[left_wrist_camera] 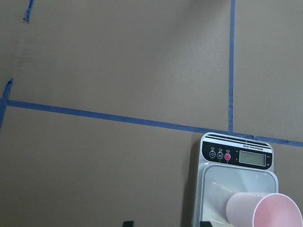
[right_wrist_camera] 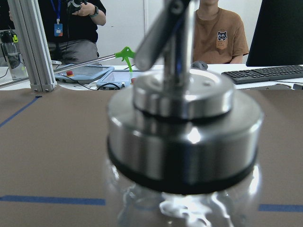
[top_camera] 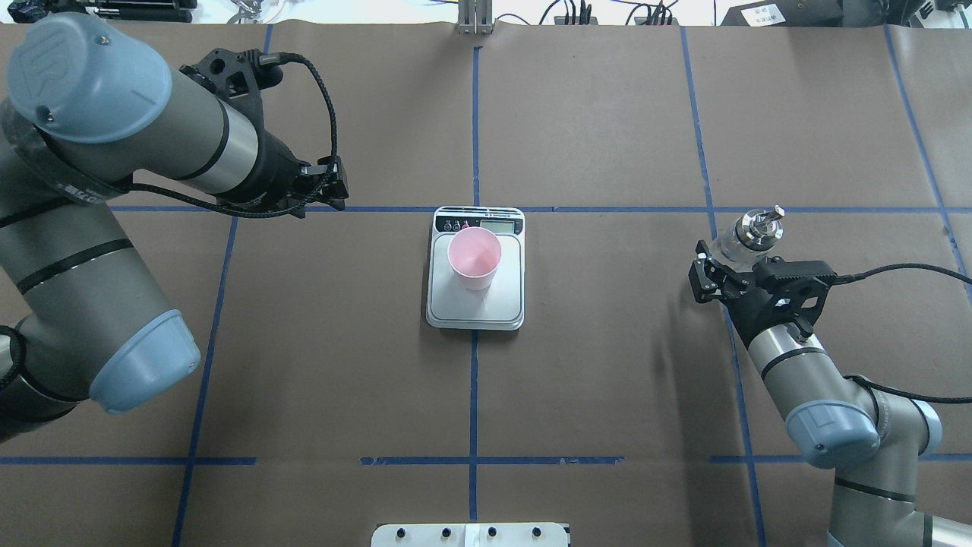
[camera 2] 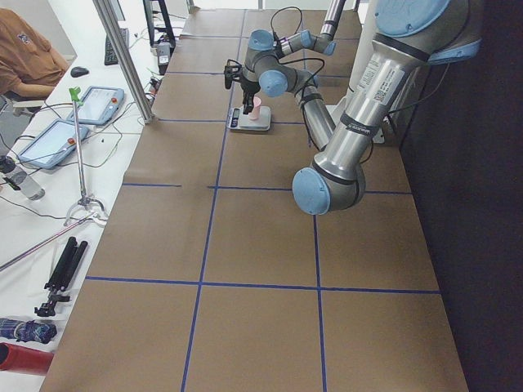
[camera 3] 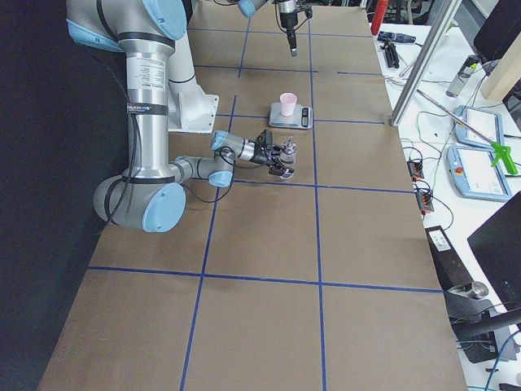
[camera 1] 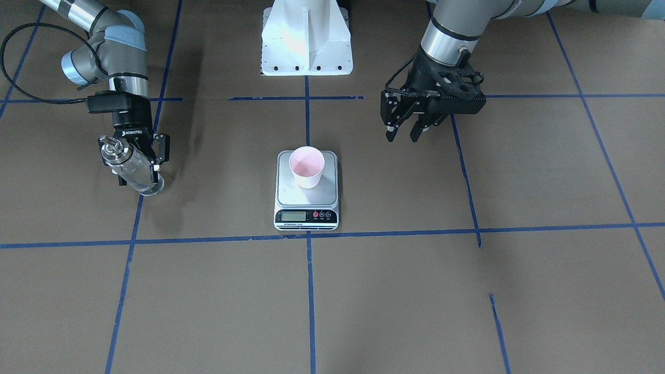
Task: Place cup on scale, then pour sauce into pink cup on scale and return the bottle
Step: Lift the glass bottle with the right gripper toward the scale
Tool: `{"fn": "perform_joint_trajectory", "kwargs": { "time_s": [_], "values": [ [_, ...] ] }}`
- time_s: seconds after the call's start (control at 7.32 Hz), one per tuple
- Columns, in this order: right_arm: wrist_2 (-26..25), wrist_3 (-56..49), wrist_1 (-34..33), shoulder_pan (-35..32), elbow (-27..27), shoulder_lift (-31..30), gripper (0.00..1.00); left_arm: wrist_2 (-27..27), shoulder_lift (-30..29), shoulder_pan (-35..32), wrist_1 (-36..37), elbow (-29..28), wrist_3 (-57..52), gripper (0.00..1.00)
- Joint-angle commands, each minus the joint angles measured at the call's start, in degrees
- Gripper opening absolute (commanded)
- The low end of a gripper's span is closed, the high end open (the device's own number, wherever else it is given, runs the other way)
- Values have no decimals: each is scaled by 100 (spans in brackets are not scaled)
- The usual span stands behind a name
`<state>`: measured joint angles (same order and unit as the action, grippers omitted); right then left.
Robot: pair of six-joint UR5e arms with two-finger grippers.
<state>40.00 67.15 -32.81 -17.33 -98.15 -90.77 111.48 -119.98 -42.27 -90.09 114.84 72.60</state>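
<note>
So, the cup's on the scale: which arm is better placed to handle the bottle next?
Right. The right gripper is shut on the bottle, off to the scale's side. The left gripper hangs open and empty on the cup's other side, far from the bottle.

Front: across the desk (camera 1: pixel 467 311), facing the robot, steeply down.
Overhead: behind the robot, looking forward, down.
Sides: desk ends, distant.
Wrists: close range.
Shared: scale (top_camera: pixel 475 304) in five views.
</note>
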Motion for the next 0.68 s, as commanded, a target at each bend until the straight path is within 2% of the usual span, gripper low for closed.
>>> {"fn": "perform_joint_trajectory", "kwargs": {
  "time_s": [0.0,0.14,0.27,0.55],
  "values": [
    [-71,-35,-1201,11,-508,285,0,-4,18,0,0,-5,0,56],
    [-80,-96,-2219,20,-842,392,0,-4,27,-9,9,-5,0,56],
    [-89,-114,-2777,20,-976,698,0,-4,36,-9,0,-5,0,56],
    [-124,-123,-3316,55,-952,1112,0,-4,36,-18,9,-5,0,56]
  ]
}}
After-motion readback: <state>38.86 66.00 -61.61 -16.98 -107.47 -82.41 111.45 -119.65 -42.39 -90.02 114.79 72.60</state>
